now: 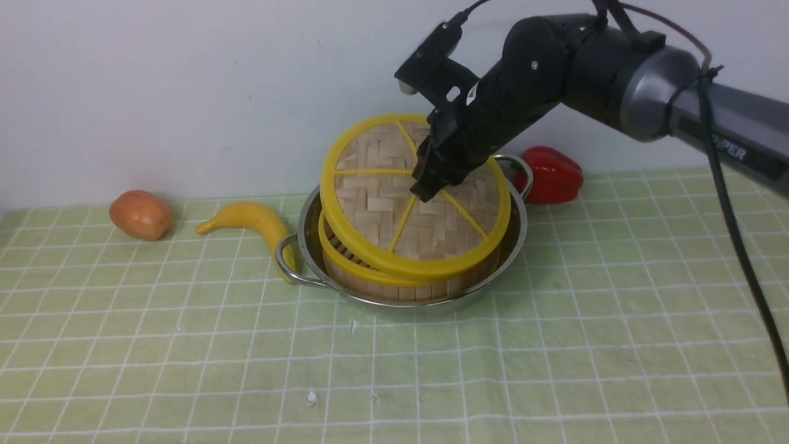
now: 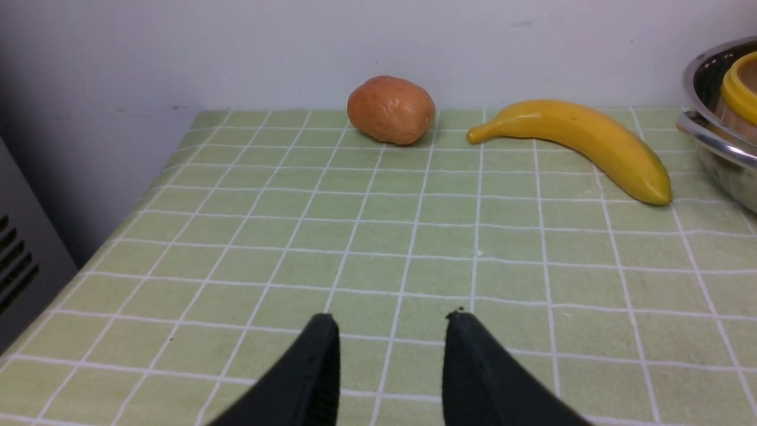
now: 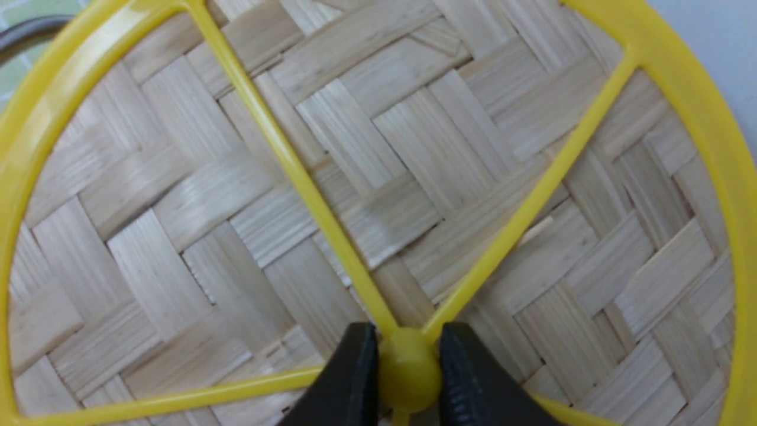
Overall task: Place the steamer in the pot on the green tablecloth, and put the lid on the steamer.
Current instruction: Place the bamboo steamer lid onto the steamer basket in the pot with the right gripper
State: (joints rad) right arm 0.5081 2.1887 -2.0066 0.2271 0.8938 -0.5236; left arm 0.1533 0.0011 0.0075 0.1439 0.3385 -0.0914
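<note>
The round bamboo steamer [image 1: 394, 287] with yellow rims is already seated inside the wide, shiny stainless-steel pot [image 1: 306, 243], which stands on the pale green, white-gridded tablecloth [image 1: 555, 345]. The step in hand is therefore judged to be the lidding.

The flat woven-bamboo lid [image 1: 370, 203] with yellow rim and spokes is held directly above the pot, tilted. Its nearer edge appears to lie on the steamer's top rim, while its far edge is raised toward the wall. The right gripper [image 3: 408, 355] is clamped on the lid's central yellow knob [image 3: 408, 373], with one finger pressed on each side.

The left gripper [image 2: 391, 331] is seen with jaws parted and nothing between them, over bare cloth well apart from the pot on its left side.

For the next move, the lid would need to be levelled and lowered until its rim is seated all round the steamer. Only then should the knob be released.
</note>
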